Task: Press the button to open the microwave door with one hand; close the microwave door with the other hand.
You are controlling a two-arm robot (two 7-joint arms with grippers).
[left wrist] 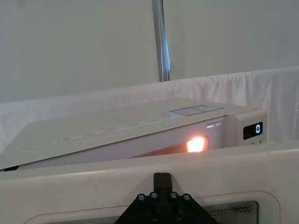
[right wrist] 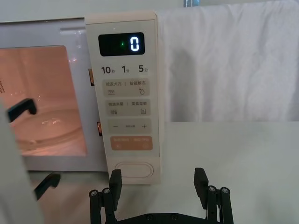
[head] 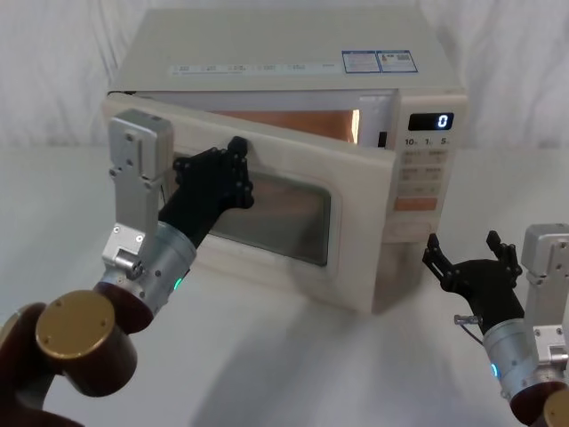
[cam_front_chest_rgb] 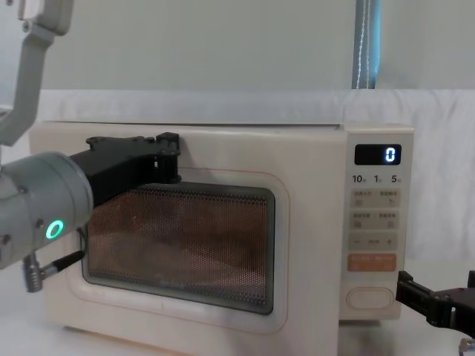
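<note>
The microwave door (head: 360,222) stands partly open, swung out on its left hinge, and the lit cavity (right wrist: 46,102) glows orange behind it. My left gripper (head: 236,169) is shut, its tips pressed against the door's outer face just above the dark window (cam_front_chest_rgb: 185,245); in the left wrist view the left gripper (left wrist: 162,179) rests on the door's top frame (left wrist: 84,186). My right gripper (head: 462,245) is open and empty, held a short way in front of the control panel. The wide cream button (right wrist: 134,169) sits at the panel's bottom, just beyond the right gripper (right wrist: 158,183).
The microwave (head: 284,44) sits on a white table (head: 293,365) against a white cloth backdrop. The display (cam_front_chest_rgb: 378,154) reads 0. An orange rectangular button (right wrist: 131,143) lies above the wide one. Bare table surface spreads in front of and right of the microwave.
</note>
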